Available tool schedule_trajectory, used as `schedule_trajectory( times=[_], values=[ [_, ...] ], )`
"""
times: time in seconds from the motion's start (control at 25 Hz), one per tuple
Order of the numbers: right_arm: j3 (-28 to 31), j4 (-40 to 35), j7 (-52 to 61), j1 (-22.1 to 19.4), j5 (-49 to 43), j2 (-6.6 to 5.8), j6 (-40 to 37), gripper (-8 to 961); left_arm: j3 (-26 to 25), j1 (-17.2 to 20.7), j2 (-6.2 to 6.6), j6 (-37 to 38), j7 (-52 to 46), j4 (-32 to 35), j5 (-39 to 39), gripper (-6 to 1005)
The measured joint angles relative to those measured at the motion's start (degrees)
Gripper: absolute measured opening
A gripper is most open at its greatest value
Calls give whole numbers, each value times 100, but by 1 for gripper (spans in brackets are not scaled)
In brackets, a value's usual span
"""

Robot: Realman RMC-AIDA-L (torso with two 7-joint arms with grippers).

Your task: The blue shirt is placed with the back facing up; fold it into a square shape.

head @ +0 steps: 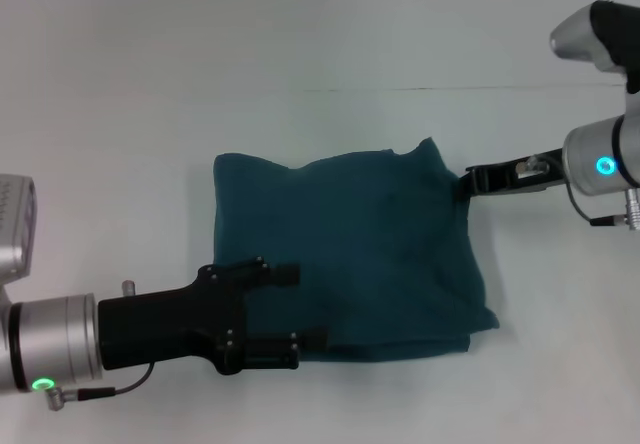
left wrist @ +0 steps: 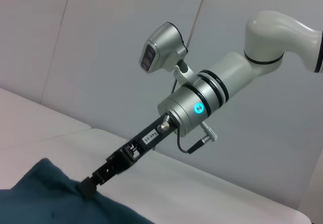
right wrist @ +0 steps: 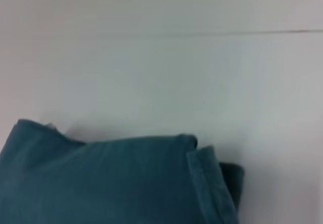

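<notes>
Left gripper (head: 305, 306), jaws spread wide, over the near-left edge of the shirt (head: 370, 244), a soft teal knit folded into a rough, layered square on the white table (head: 300, 44); right gripper (head: 468, 181) at its far-right corner, jaw state unclear.

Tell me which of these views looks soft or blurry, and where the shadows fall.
Right wrist view: softest, the blue shirt blurred, faint shadow beside its folded corner. Head view: sharp, even light, thin shadow along the shirt's right edge. Left wrist view: clear on the right gripper at the shirt's edge.
</notes>
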Motion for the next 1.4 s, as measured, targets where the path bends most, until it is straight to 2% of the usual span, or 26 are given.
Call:
schedule_trajectory(
  times=[0.28, 0.68, 0.92, 1.04, 1.24, 1.4],
  values=[
    [56, 25, -16, 83, -27, -50, 56, 19, 0, -17, 0, -28, -3, 0, 0, 905],
    [65, 194, -142, -10, -28, -71, 216, 163, 0, -55, 0, -114, -3, 1, -44, 905],
    [286, 44, -256, -216, -10, -206, 239, 273, -21, -109, 16, -284, -161, 17, -346, 905],
    [607, -41, -446, -260, 21, -223, 20, 339, -25, -162, 18, -651, -447, 29, -500, 905],
    [1102, -65, -963, -294, 414, -224, -426, 450, -24, -369, 18, -1665, -1336, 40, -583, 905],
    [1165, -75, -1219, -333, 706, -249, -606, 610, -21, -566, 25, -2252, -1927, 46, -589, 905]
  ],
)
